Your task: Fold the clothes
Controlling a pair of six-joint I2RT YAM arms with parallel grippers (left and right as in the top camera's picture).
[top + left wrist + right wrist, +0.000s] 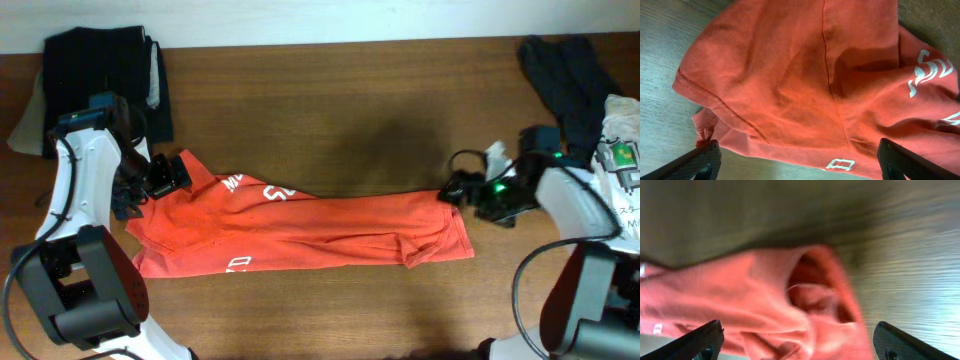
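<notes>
The red-orange T-shirt (320,225) lies across the middle of the wooden table (330,110) as 1 long, narrow band, its sides apparently already folded in lengthwise. Some white lettering shows near its left end. The band is rumpled, with a loose flap bunched at the right end.

The left gripper (168,175) hovers at the shirt's left end with its fingers spread wide, holding nothing. The right gripper (455,190) sits at the right end, equally wide apart and empty.

By my reading, the crosswise folds into a compact packet are not yet done. A dark garment pile (100,65) sits at the far left corner. Another dark garment (565,70) and a white garment (622,150) lie loose at the right, unfolded.
</notes>
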